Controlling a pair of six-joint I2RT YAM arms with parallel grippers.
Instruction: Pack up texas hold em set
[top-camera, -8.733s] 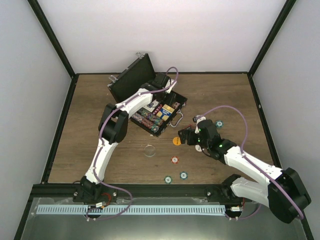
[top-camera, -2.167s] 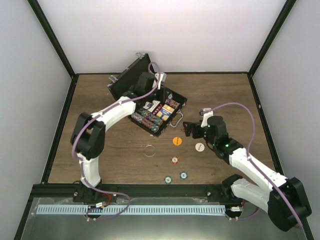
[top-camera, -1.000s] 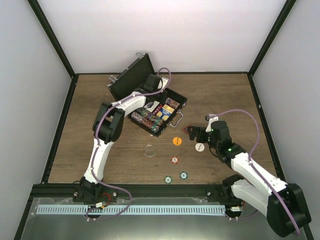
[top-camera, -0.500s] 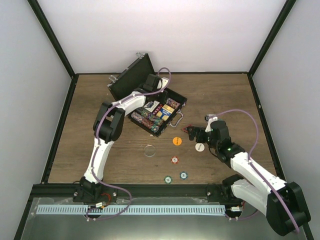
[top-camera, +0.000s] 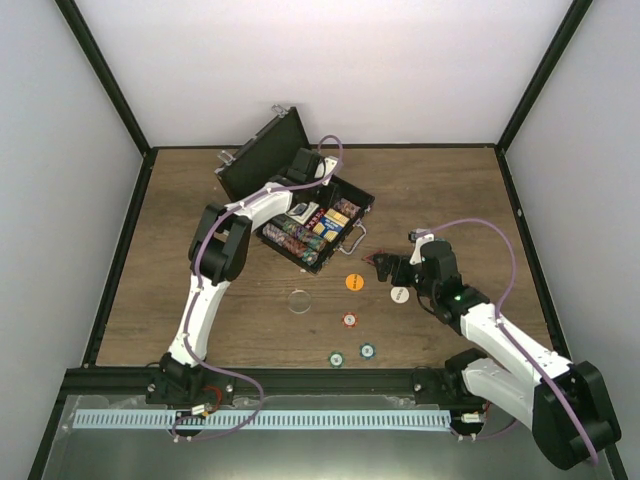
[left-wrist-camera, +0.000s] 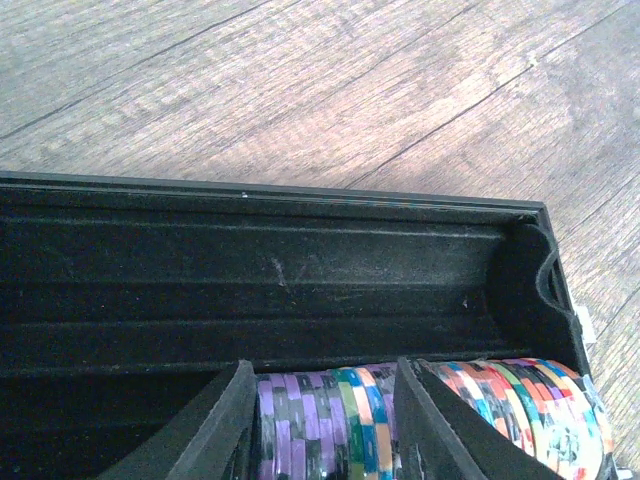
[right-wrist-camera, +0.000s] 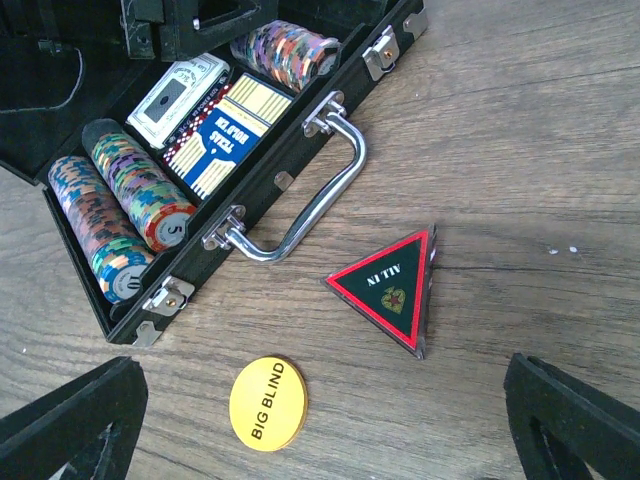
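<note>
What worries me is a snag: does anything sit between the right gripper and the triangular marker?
Nothing visible does. The open right gripper faces the triangular marker; the case handle and orange button lie apart from it.

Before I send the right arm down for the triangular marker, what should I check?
1. Right gripper open: ok, jaws wide apart.
2. Triangular marker clear of the handle: ok, lying apart on the table.
3. Orange button clear of the marker: ok, not touching.
4. Briefcase lid up: ok.
5. Left gripper free of the chip row: cannot tell; its jaws straddle it.
</note>
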